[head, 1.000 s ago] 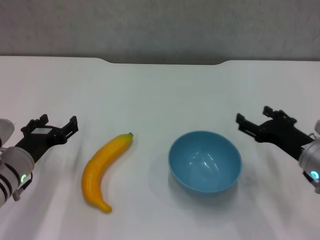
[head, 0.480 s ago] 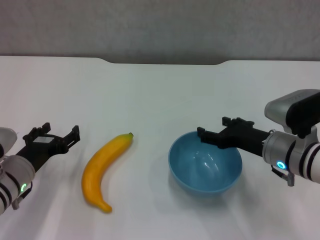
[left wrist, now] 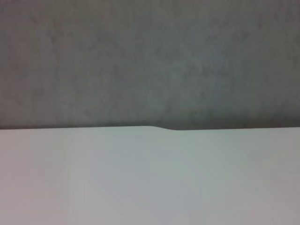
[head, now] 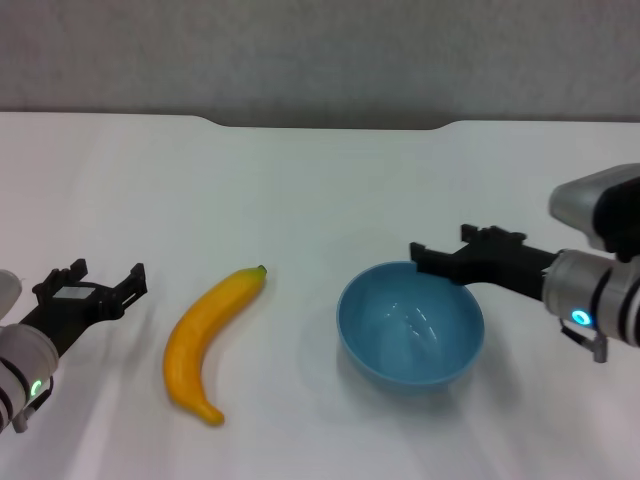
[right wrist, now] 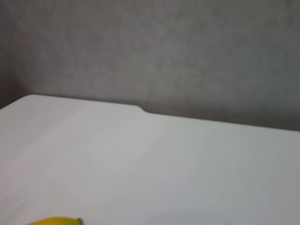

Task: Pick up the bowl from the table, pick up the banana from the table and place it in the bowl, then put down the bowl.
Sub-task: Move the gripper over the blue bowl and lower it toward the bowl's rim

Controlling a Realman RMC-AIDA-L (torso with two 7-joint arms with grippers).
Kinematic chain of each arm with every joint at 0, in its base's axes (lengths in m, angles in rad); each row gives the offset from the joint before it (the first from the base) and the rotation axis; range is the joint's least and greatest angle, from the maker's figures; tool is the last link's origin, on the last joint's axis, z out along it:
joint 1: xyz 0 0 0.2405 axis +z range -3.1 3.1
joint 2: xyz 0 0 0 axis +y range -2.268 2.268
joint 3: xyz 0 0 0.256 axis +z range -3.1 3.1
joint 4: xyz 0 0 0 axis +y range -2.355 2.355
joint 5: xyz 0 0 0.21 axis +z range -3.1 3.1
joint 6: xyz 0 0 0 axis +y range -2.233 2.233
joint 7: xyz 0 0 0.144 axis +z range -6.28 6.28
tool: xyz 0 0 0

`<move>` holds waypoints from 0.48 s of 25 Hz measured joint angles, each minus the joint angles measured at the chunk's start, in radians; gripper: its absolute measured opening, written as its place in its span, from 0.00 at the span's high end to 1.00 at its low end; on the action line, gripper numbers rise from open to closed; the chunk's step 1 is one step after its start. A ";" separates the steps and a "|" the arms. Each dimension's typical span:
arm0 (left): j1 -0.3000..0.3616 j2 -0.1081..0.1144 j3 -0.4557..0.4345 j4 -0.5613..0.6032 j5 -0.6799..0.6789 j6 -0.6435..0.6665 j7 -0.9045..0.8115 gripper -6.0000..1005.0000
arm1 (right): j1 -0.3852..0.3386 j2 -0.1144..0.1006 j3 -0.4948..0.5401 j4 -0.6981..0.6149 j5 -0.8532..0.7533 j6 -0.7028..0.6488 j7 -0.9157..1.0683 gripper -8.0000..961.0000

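Note:
The light-blue bowl (head: 410, 325) stands upright on the white table (head: 320, 190), right of centre. The yellow banana (head: 205, 340) lies to its left, its dark stem tip pointing toward the far edge. A sliver of the banana also shows in the right wrist view (right wrist: 56, 220). My right gripper (head: 442, 246) is open and empty, reaching in from the right above the bowl's far right rim. My left gripper (head: 98, 277) is open and empty, low at the left, a short way left of the banana.
The table's far edge has a shallow notch (head: 330, 124) in front of a grey wall. The left wrist view shows only bare tabletop (left wrist: 140, 183) and the wall.
My right gripper swung in from the far right to the bowl's far rim, then eased slightly back to the right. My left gripper drifted a little left and toward me. Bowl and banana have not moved.

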 joint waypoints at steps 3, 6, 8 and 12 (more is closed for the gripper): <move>0.003 -0.001 -0.001 -0.008 0.000 -0.004 -0.004 0.14 | -0.023 0.000 0.031 -0.030 -0.046 0.006 0.025 0.06; 0.008 -0.001 -0.003 -0.010 -0.006 -0.005 -0.005 0.14 | -0.015 -0.001 0.054 -0.028 -0.154 0.041 0.141 0.06; 0.012 -0.001 -0.004 -0.011 -0.013 -0.005 -0.007 0.14 | -0.010 -0.001 0.056 -0.027 -0.187 0.048 0.175 0.06; 0.015 -0.001 -0.004 -0.011 -0.015 -0.006 -0.007 0.14 | 0.012 0.000 0.058 -0.025 -0.322 0.054 0.301 0.06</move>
